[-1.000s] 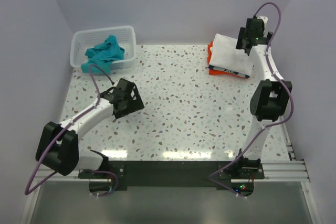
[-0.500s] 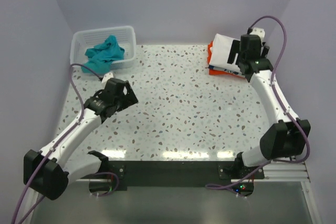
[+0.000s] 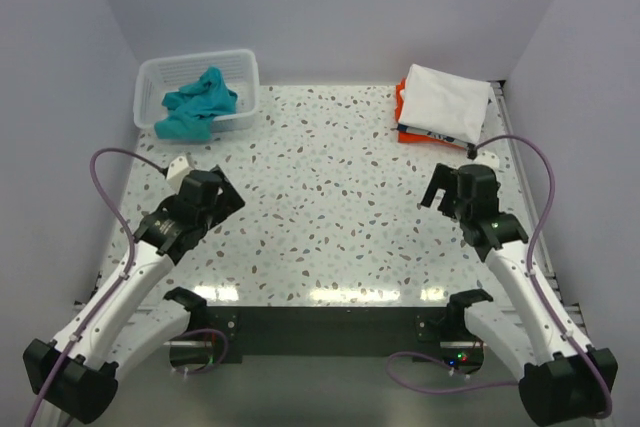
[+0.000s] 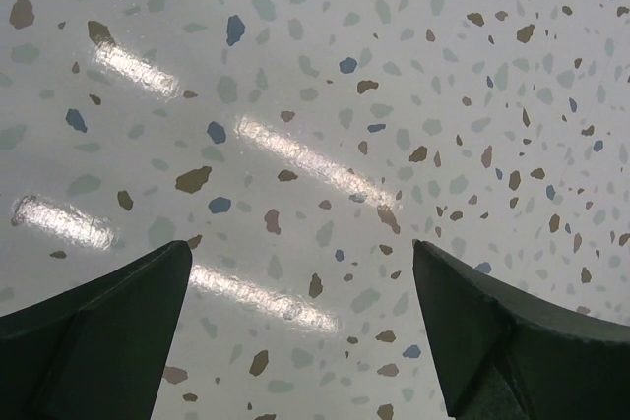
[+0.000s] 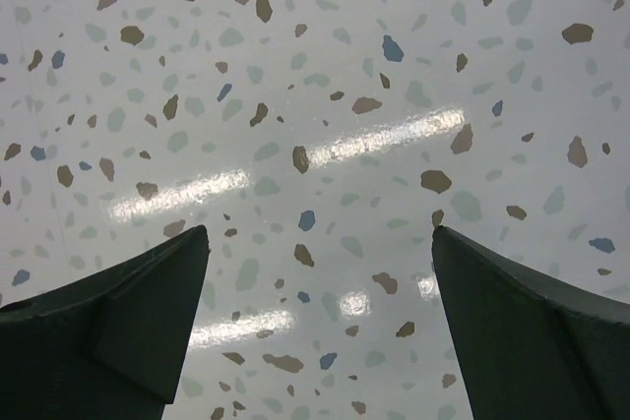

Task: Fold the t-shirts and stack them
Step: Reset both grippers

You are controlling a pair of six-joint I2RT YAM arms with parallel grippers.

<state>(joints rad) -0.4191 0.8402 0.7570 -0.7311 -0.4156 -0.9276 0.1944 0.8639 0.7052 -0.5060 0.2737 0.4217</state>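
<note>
A folded white t-shirt [image 3: 446, 103] tops a stack at the table's back right. An orange t-shirt [image 3: 400, 109] shows at the stack's left edge and a navy printed one [image 3: 432, 135] along its front edge. A crumpled teal t-shirt [image 3: 200, 102] lies in the white mesh basket [image 3: 152, 75] at the back left, spilling over its front rim. My left gripper [image 3: 224, 197] [image 4: 302, 272] hangs open over bare tabletop at the near left. My right gripper [image 3: 438, 193] [image 5: 320, 253] hangs open over bare tabletop at the near right, well in front of the stack. Neither holds anything.
The speckled tabletop [image 3: 330, 207] stretches between the two arms. Lilac walls close in the back and both sides. A metal rail [image 3: 320, 322] with the arm bases runs along the near edge.
The right gripper has left the stack at the back right and drawn back to the near right. The left gripper has risen higher above the tabletop. Both stay open.
</note>
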